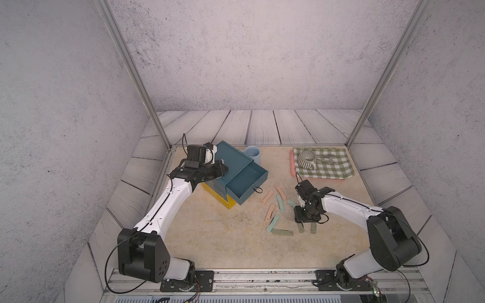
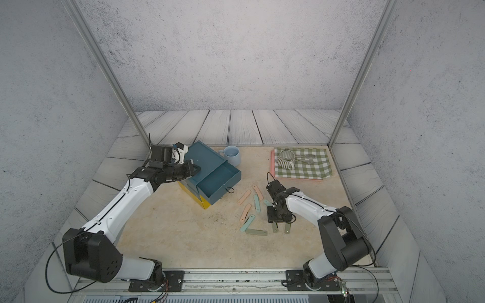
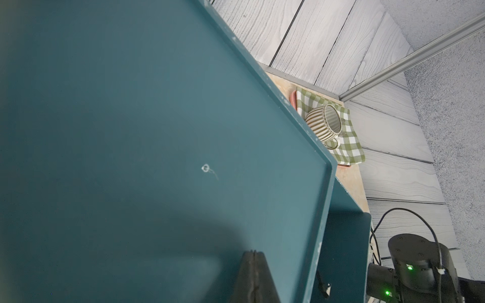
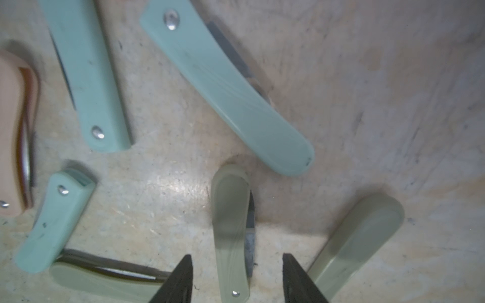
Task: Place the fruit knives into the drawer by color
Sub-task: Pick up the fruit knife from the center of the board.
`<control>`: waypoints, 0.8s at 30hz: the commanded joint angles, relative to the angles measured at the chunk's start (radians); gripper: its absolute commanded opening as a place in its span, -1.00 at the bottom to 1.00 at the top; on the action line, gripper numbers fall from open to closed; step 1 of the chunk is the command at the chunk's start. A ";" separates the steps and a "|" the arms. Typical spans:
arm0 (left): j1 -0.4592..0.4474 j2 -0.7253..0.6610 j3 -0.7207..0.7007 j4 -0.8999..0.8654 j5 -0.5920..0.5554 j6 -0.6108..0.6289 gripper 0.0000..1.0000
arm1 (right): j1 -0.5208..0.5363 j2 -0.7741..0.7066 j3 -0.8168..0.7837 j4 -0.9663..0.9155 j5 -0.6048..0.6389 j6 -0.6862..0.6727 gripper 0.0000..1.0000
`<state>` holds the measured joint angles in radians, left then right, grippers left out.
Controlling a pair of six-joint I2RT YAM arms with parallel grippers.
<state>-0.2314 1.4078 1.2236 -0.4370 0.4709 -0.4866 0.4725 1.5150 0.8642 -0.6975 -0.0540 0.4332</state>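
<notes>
Two black fingers of the right hand (image 4: pixel 236 255) stand spread on either side of an olive-green knife (image 4: pixel 231 230). A sliver of worktop (image 1: pixel 210 236) shows between each finger and the knife, so nothing is pinched. The knife lies flat, with its riveted end toward the wrist and its plain rounded end out beyond the fingertips. In both top views its long axis runs roughly front to back.

A second olive knife (image 4: pixel 359 244) lies just outside one finger, nearly parallel but splayed a little. A third olive knife (image 1: pixel 283 232) lies crosswise, side to side, with one end meeting the tip of a slanted mint knife (image 1: pixel 273 223). Two more mint knives (image 1: pixel 280 202) lie farther back, one partly under the right arm. Three pink knives (image 1: pixel 267 196) are scattered between them and the chest (image 1: pixel 231 160).

The left hand (image 3: pixel 253 253) has its fingers pressed together, holding nothing, low over the chest's teal top. I cannot tell whether it touches. The teal top drawer (image 1: pixel 246 183) stands pulled out above the yellow tiers, its ring pull facing the knives.

Behind the chest stands a blue cup (image 1: pixel 253 153). At the far right lie a checked cloth (image 1: pixel 325 164) and a striped mug (image 1: pixel 305 160).
</notes>
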 commanded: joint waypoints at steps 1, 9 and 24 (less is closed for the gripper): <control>0.003 0.000 -0.028 -0.078 -0.024 0.018 -1.00 | -0.002 0.013 -0.010 -0.008 -0.022 -0.002 0.08; 0.003 0.003 -0.023 -0.082 -0.028 0.020 -1.00 | -0.001 0.070 -0.009 -0.011 -0.032 -0.003 -0.06; 0.003 0.005 -0.020 -0.098 -0.036 0.025 -1.00 | 0.000 0.149 0.011 -0.001 -0.042 0.002 -0.19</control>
<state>-0.2314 1.4071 1.2236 -0.4397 0.4656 -0.4847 0.4717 1.6123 0.8860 -0.7219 -0.0769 0.4362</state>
